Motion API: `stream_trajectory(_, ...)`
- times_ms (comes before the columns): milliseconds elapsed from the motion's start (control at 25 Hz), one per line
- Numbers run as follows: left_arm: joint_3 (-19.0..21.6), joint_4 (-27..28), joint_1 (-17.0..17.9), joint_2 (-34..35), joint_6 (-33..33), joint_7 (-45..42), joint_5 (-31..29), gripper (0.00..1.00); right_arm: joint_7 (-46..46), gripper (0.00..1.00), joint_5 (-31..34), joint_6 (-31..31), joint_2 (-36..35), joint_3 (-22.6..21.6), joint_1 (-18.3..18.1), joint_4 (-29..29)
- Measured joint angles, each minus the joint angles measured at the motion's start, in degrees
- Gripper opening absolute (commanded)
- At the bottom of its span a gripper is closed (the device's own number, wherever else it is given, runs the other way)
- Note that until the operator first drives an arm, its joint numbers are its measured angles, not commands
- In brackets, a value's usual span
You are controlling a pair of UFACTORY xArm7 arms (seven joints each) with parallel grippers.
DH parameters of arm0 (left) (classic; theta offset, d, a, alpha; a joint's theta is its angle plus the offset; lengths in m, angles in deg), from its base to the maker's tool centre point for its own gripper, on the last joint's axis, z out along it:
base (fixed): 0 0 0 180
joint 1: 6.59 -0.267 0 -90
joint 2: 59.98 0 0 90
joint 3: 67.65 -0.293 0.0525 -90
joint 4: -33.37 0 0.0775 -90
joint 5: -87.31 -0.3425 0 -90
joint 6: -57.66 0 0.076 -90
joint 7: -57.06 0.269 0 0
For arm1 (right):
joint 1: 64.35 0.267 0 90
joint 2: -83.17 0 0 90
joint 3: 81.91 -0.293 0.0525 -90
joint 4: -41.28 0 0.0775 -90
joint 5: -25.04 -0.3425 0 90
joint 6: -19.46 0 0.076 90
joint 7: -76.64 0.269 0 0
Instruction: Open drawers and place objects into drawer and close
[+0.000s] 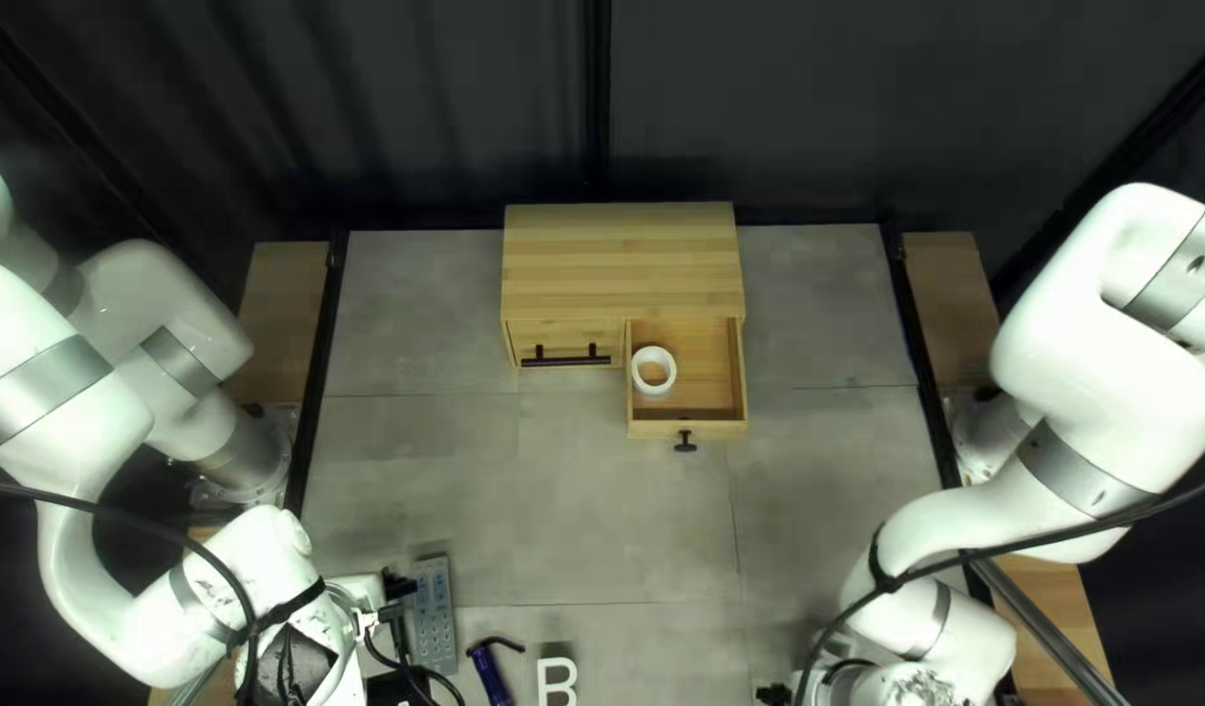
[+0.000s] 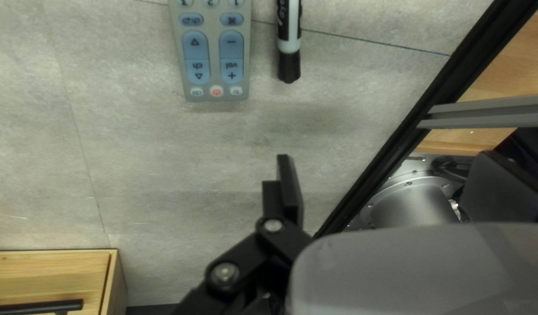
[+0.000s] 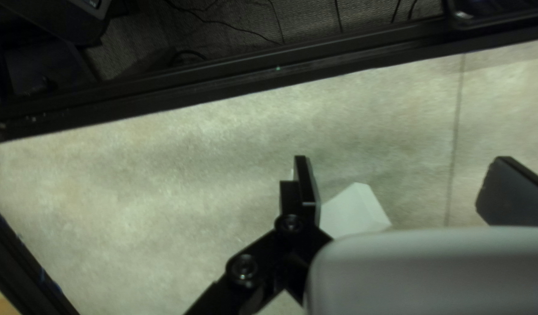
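At the wooden cabinet (image 1: 622, 262), the right drawer (image 1: 707, 426) stands pulled out with a white ring (image 1: 653, 371) inside; the left drawer (image 1: 534, 343) is closed. My left gripper (image 1: 396, 586) is low at the near left, beside the grey remote (image 1: 434, 615). In its wrist view the left gripper (image 2: 397, 186) is open, with the remote (image 2: 216, 52) and a marker (image 2: 289, 44) ahead of it. My right gripper (image 1: 772, 693) is at the near edge. In its wrist view the right gripper (image 3: 406, 189) is open, a white block (image 3: 356, 211) close beside one finger.
A blue item with a black hooked end (image 1: 492, 673) and a white letter B (image 1: 557, 680) lie at the near edge. A black rail (image 2: 397, 131) runs beside my left gripper; another rail (image 3: 251, 73) lies ahead of my right gripper.
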Motion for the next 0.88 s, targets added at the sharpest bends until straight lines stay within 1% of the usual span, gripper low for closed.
stream_trajectory(200,0.00,0.00,0.00,0.00,0.00,0.00,0.00,1.00,1.66,1.00,-0.11,3.06,-0.09,0.46,-0.15,-2.39)
stream_trajectory(320,0.00,0.00,0.00,0.00,0.00,0.00,0.00,1.00,2.00,1.00,-0.26,3.81,0.17,0.65,-0.41,-3.33)
stream_trajectory(360,0.00,0.00,0.00,0.00,0.00,0.00,0.00,1.00,2.10,0.96,-0.34,3.90,0.30,0.67,-0.48,-3.54)
stream_trajectory(400,0.00,0.00,0.00,0.00,0.00,0.00,0.00,1.00,2.17,0.86,-0.40,3.93,0.37,0.69,-0.51,-3.64)
stream_trajectory(440,0.00,0.00,0.00,0.00,0.00,0.00,0.00,1.00,2.26,0.84,-0.47,3.93,0.43,0.71,-0.55,-3.71)
stream_trajectory(520,0.00,0.00,0.00,0.00,0.00,0.00,0.00,1.00,2.43,0.83,-0.68,3.89,0.55,0.73,-0.63,-3.75)
stream_trajectory(560,0.00,0.00,0.00,0.00,0.00,0.00,0.00,1.00,2.54,0.80,-0.86,3.88,0.66,0.72,-0.67,-3.85)
stream_trajectory(640,0.00,0.00,0.00,0.00,0.00,0.00,0.00,1.00,2.75,0.77,-1.24,3.91,0.95,0.66,-0.78,-4.17)
stream_trajectory(680,0.00,0.00,0.00,0.00,0.00,0.00,0.00,1.00,2.88,0.72,-1.46,3.95,1.15,0.62,-0.84,-4.39)
stream_trajectory(720,0.00,0.00,0.00,0.00,0.00,0.00,0.00,1.00,3.03,0.71,-1.70,4.00,1.37,0.57,-0.90,-4.63)
stream_trajectory(760,0.00,0.00,0.00,0.00,0.00,0.00,0.00,1.00,3.14,0.60,-1.88,4.03,1.50,0.55,-0.95,-4.78)
stream_trajectory(800,0.00,0.00,0.00,0.00,0.00,0.00,0.00,1.00,3.24,0.45,-2.03,4.03,1.59,0.53,-0.99,-4.88)
stream_trajectory(840,0.00,0.00,0.00,0.00,0.00,0.00,0.00,1.00,3.34,0.17,-2.15,4.02,1.62,0.52,-1.01,-4.92)
stream_trajectory(880,0.00,0.00,0.00,0.00,0.00,0.00,0.00,1.00,3.41,0.10,-2.24,4.00,1.62,0.52,-1.03,-4.94)
